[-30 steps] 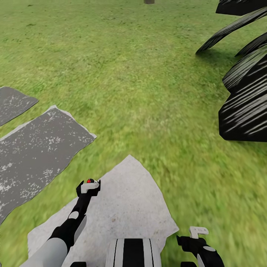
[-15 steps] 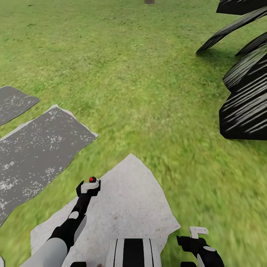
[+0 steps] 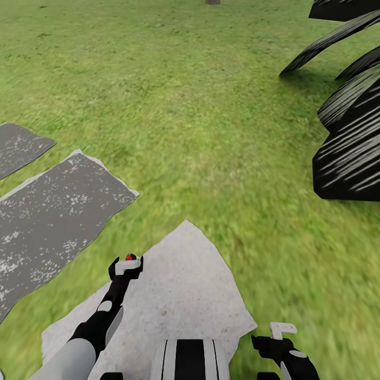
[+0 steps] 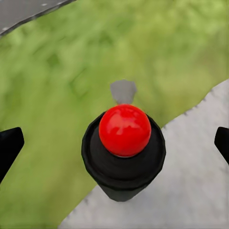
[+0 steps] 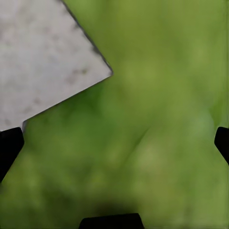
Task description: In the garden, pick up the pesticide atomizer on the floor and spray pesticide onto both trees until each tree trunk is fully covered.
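Note:
The pesticide atomizer (image 3: 129, 257) is a small black body topped with a red ball. It sits under my left gripper (image 3: 125, 265), which is open low at the left, above a pale paving stone (image 3: 179, 295). The left wrist view has the pesticide atomizer (image 4: 124, 143) centred between the dark fingertips (image 4: 9, 148), standing on blurred grass and stone. My right gripper (image 3: 282, 331) hangs open and empty at the lower right, over grass (image 5: 143, 143). Far ahead at the top edge stands the foot of a grey-brown tree trunk (image 3: 212, 2).
Green lawn (image 3: 200, 105) stretches ahead. Two dark grey paving slabs (image 3: 53, 211) (image 3: 18, 145) lie to the left. Broad black striped leaves of a low plant (image 3: 348, 158) crowd the right side.
The whole picture has shifted only slightly. My left gripper stays open over the atomizer in almost the same place, and the right arm has not moved.

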